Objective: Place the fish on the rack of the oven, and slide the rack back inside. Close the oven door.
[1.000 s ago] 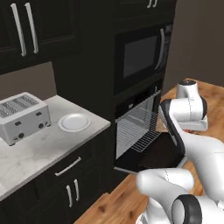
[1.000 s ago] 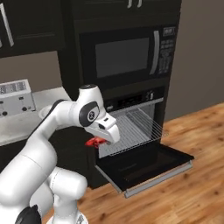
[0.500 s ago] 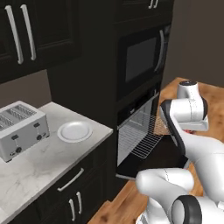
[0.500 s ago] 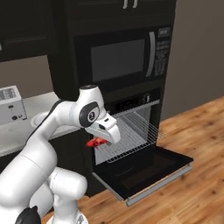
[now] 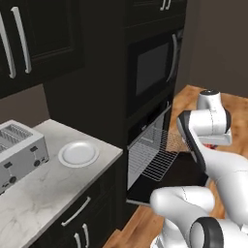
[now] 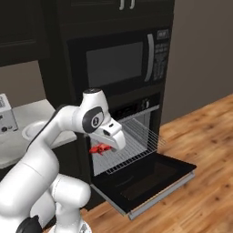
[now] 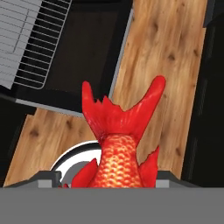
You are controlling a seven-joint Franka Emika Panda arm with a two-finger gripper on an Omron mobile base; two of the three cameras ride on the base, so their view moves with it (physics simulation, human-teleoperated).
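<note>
- Gripper [image 6: 101, 148] is clamped on the fish [image 7: 119, 148]; its tail sticks out past the fingers toward 12 o'clock in the hand view
- Fish is in the air in front of the oven [image 6: 123, 118], near the left end of the rack [image 6: 132, 143], not on it yet
- Door [image 6: 150, 175] is dropped fully open; rack is pulled out over it
- Key relation: in the hand view the rack [image 7: 30, 43] sits at about 10 o'clock from the fish, with the door panel [image 7: 87, 48] between; wood floor [image 7: 162, 65] is straight ahead
- In the right base view the rack lies at about 3 o'clock from the gripper, close by
- Fish's long axis runs across the gripper's line of sight
- Judgement: next move is to carry the fish across over the wires, then let go; releasing here would likely drop it on the door or floor
- Rack push and door close still to do
</note>
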